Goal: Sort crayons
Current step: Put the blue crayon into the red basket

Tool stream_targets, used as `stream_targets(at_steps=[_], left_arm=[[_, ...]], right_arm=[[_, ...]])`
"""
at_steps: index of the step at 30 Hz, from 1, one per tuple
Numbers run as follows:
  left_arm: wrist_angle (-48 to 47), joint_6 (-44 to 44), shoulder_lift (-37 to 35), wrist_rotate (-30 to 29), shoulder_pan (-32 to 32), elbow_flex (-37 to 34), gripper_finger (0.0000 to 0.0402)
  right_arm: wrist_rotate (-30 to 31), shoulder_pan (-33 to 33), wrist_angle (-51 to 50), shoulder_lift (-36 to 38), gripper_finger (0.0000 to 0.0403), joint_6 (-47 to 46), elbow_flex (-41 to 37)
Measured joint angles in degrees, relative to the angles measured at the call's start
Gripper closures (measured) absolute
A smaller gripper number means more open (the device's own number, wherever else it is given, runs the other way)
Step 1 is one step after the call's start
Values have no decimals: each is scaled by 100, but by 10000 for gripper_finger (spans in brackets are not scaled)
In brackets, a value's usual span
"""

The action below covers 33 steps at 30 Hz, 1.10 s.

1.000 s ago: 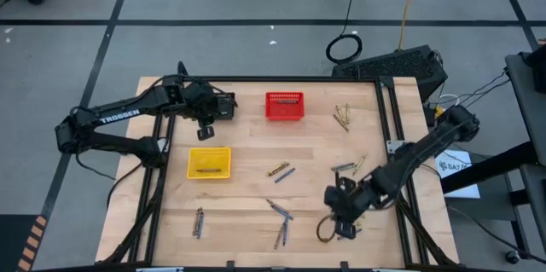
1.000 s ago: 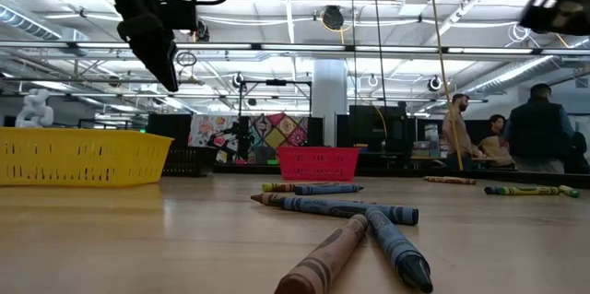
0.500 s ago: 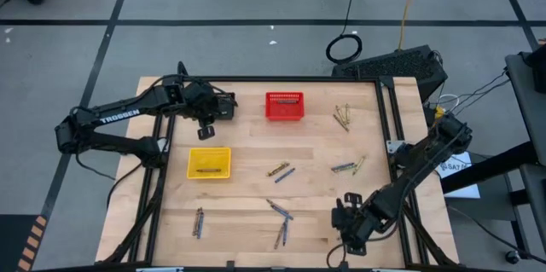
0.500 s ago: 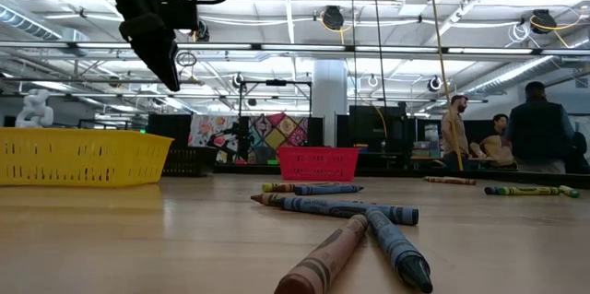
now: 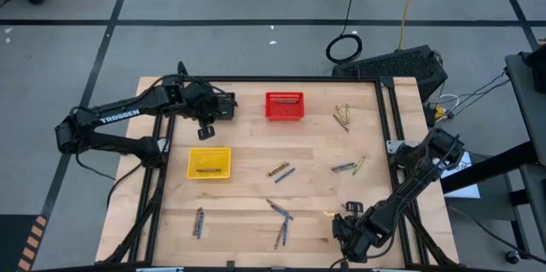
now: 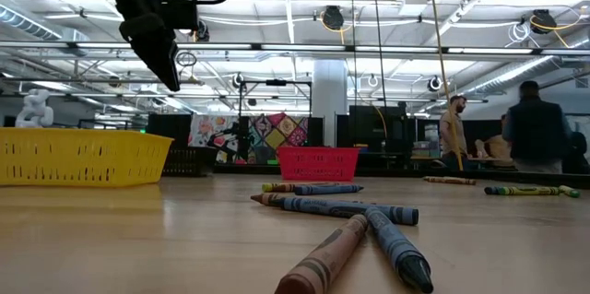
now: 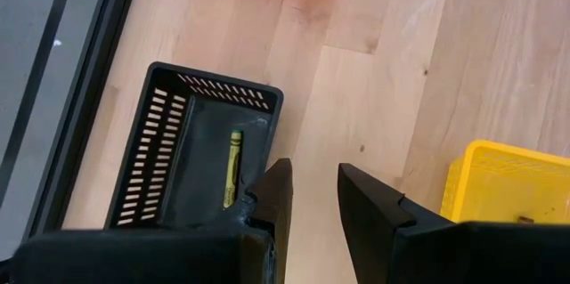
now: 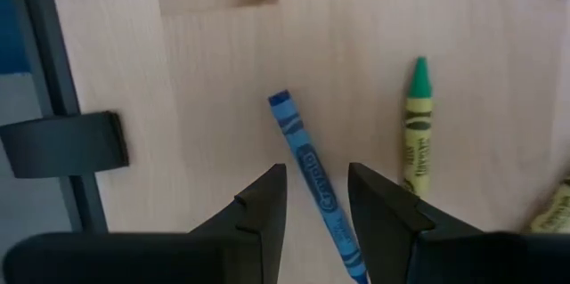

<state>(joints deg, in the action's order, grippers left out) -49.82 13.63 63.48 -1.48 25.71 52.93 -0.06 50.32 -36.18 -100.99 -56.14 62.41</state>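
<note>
Crayons lie scattered on the wooden table (image 5: pixel 247 191), in small groups at the far right (image 5: pixel 343 117), the middle (image 5: pixel 279 171), the right (image 5: pixel 348 167) and near the front (image 5: pixel 279 211). My left gripper (image 7: pixel 312 195) is open and empty, high over the far left (image 5: pixel 205 125), above a black basket (image 7: pixel 196 155) that holds one yellow-green crayon (image 7: pixel 233 164). My right gripper (image 8: pixel 316 199) is open and empty at the near right (image 5: pixel 348 221). Below it a blue crayon (image 8: pixel 307 159) and a yellow-green crayon (image 8: pixel 417 133) lie flat on the wood.
A yellow basket (image 5: pixel 209 163) with one crayon stands at the left, and a red basket (image 5: pixel 284 106) at the far middle. A dark frame rail (image 5: pixel 388 136) runs around the table. People stand in the room behind (image 6: pixel 535 133).
My right gripper has drawn back toward the table's near right corner and has left the low view's upper right. Nothing on the table has moved.
</note>
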Motion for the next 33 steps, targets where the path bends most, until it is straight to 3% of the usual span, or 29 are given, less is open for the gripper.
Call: stream_targets(at_steps=[11, 22, 33], left_arm=[[-2, 17, 0, 0, 1, 0, 310], [-2, 20, 0, 0, 0, 0, 310], [-4, 22, 0, 0, 0, 0, 310]], right_arm=[[23, 82, 0, -245, 295, -11, 22], [-84, 73, -18, -255, 394, 177, 11], [-383, -18, 44, -1, 400, 389, -22]])
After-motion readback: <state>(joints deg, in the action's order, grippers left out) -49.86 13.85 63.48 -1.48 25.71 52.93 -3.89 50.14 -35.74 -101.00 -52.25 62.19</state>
